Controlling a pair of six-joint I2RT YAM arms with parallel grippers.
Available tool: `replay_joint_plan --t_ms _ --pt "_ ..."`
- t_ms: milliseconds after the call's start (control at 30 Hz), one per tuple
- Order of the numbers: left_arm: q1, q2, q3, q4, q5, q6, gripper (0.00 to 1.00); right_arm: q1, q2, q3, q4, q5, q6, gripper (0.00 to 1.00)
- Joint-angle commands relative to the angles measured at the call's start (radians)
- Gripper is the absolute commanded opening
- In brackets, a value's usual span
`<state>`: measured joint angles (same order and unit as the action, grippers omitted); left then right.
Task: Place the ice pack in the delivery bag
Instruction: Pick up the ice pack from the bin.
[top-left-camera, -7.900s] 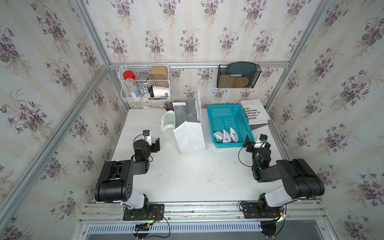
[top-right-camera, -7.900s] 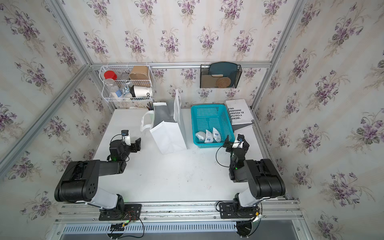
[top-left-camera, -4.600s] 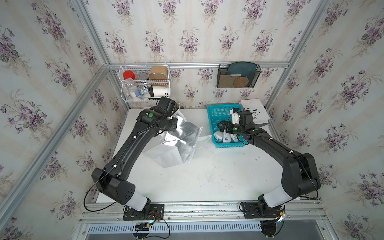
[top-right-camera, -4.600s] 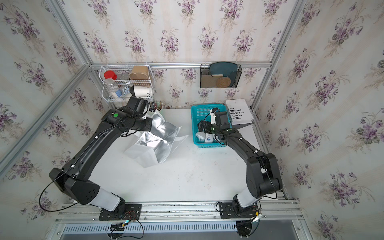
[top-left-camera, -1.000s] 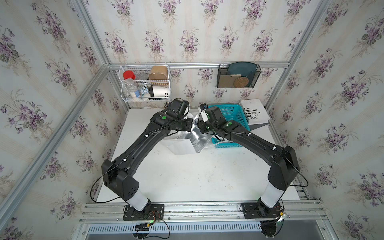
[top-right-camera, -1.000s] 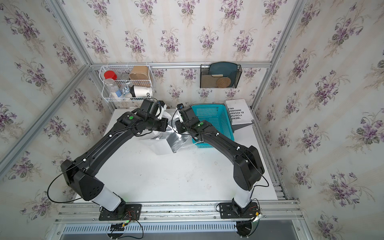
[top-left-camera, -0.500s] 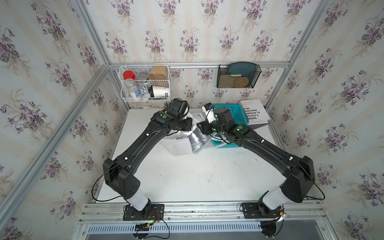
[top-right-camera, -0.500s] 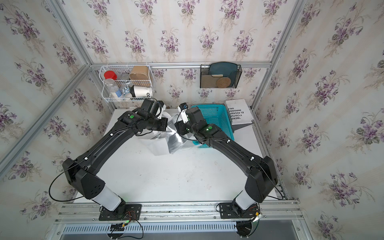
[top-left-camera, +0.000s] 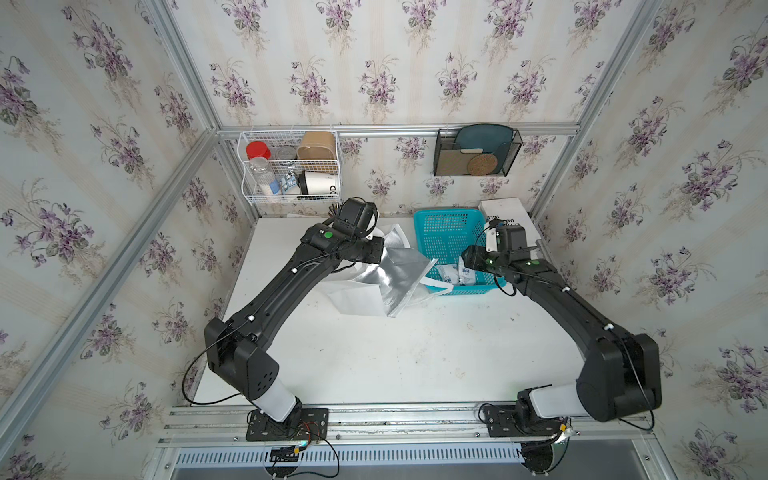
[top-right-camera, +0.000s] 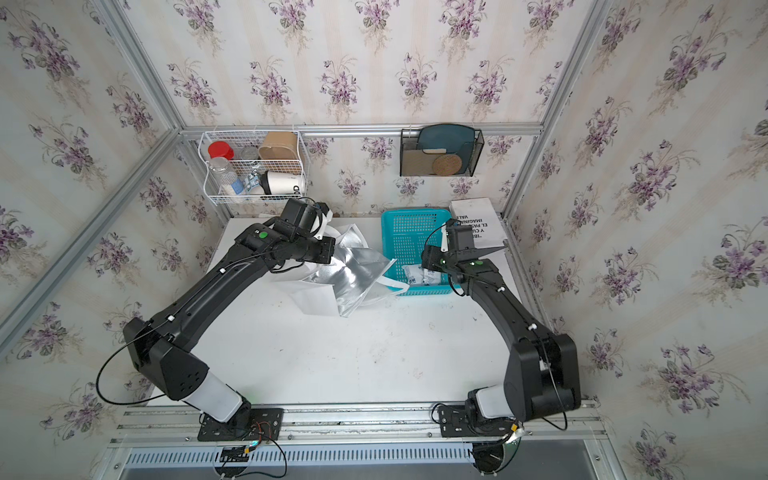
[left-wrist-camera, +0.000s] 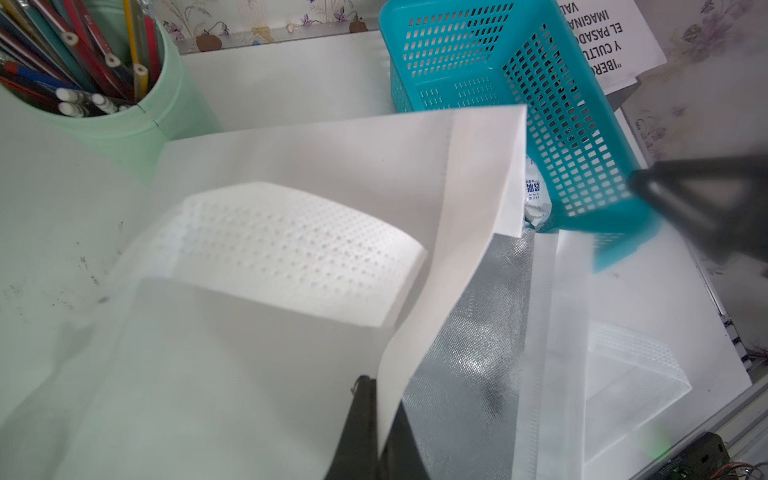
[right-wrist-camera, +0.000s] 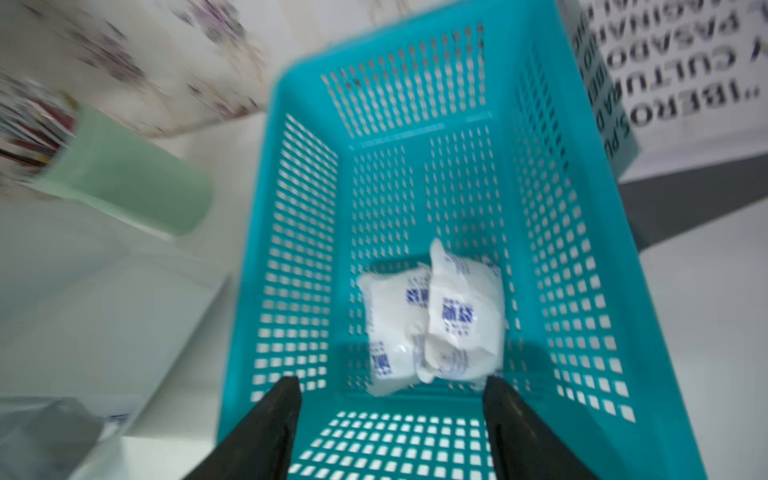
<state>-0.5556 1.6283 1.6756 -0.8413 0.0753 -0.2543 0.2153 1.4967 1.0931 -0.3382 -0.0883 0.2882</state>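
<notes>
Left hand was clamped on the delivery bag rim, holding its foil mouth open, while the right hand, spread and empty, hung over two ice packs in the blue basket; judged pick-up stage, next requiring descent onto the upper pack.

- We count two robot arms, the left arm and the right arm.
- We see one white bag with two strap handles, one handle and a second handle.
- We count one blue basket and two ice packs in it, one pack and another pack.
- We find one green cup of pencils, too bunched for us to count.
- We see one white book.
- We count two wall racks, one wire rack and one mesh rack.
- In the wire rack we make out one red-lidded jar, one clear bottle, one brown box and one white mug.
- In the mesh rack we count one dark plate and one round mat.
</notes>
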Motion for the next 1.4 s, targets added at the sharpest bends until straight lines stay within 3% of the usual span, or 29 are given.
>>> replay_joint_plan --t_ms 0,300,633,800,900,1033,1233,1367 --pt "0.000 0.010 0.004 0.035 0.025 0.025 0.00 -0.004 0.128 0.050 -0.081 0.096 0.001 0.76" --pt "-0.001 -0.005 -0.024 0.041 0.028 0.030 0.00 -0.005 0.480 0.347 -0.191 0.231 -0.001 0.77" --pt "0.000 -0.013 -0.038 0.052 0.027 0.035 0.00 -0.008 0.659 0.469 -0.225 0.219 -0.020 0.75" --pt "0.000 -0.013 -0.037 0.052 0.029 0.036 0.00 -0.008 0.689 0.473 -0.222 0.199 -0.023 0.65" --pt "0.000 -0.016 -0.038 0.050 0.028 0.036 0.00 -0.009 0.658 0.448 -0.197 0.188 -0.034 0.49" --pt "0.000 -0.015 -0.037 0.052 0.026 0.034 0.00 -0.009 0.554 0.412 -0.157 0.192 -0.045 0.36" --pt "0.000 -0.013 -0.037 0.063 0.016 0.025 0.00 -0.010 0.345 0.416 -0.131 0.153 -0.039 0.30" --pt "0.000 -0.012 -0.036 0.075 0.015 0.018 0.00 -0.009 0.137 0.361 -0.039 -0.021 0.029 0.30"
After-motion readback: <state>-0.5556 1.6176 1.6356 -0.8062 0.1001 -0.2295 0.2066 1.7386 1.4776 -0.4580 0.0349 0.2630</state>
